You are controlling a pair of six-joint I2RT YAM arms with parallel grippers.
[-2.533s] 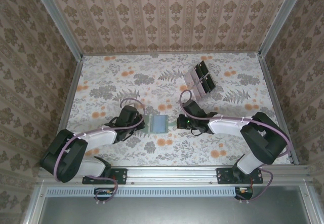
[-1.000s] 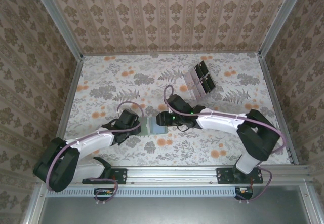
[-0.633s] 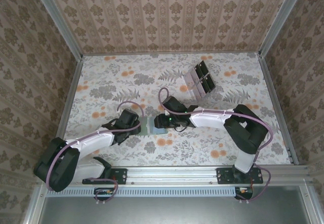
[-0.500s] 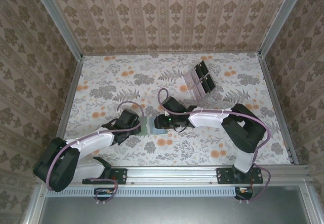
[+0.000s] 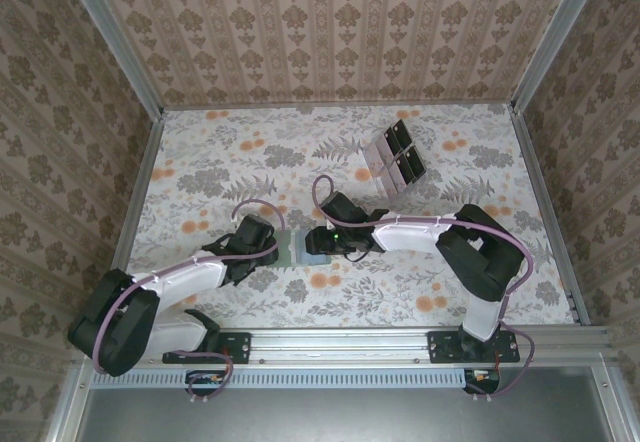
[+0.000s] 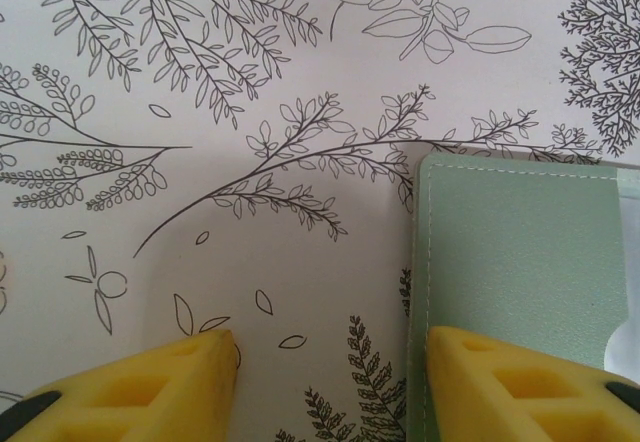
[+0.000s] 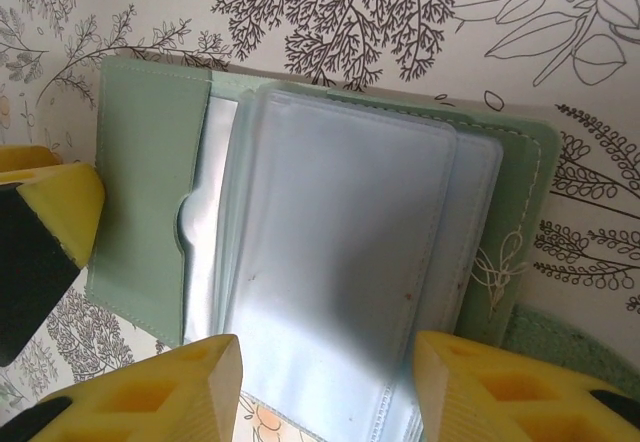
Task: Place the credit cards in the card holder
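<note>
The dull-green card holder (image 5: 297,249) lies open on the flowered table between my two grippers. In the right wrist view its clear plastic sleeves (image 7: 340,252) fan out over the green inside (image 7: 145,182). My right gripper (image 7: 330,392) hangs open just above the sleeves, a finger on each side. My left gripper (image 6: 330,387) is open too. Its right finger (image 6: 520,382) rests over the holder's left edge (image 6: 520,262), its left finger over bare table. From above, the left gripper (image 5: 276,248) and the right gripper (image 5: 316,241) nearly meet. Pale credit cards (image 5: 378,149) lean at the rack.
A clear rack with dark square panels (image 5: 405,159) stands at the back right, with another pale card (image 5: 366,174) beside it. Patterned walls and metal rails enclose the table. The table spreads open to the left and along the back.
The right arm has swung left from beside the holder to right over it. The left gripper has drawn back a little to the holder's left edge. Little has moved in the last half second.
</note>
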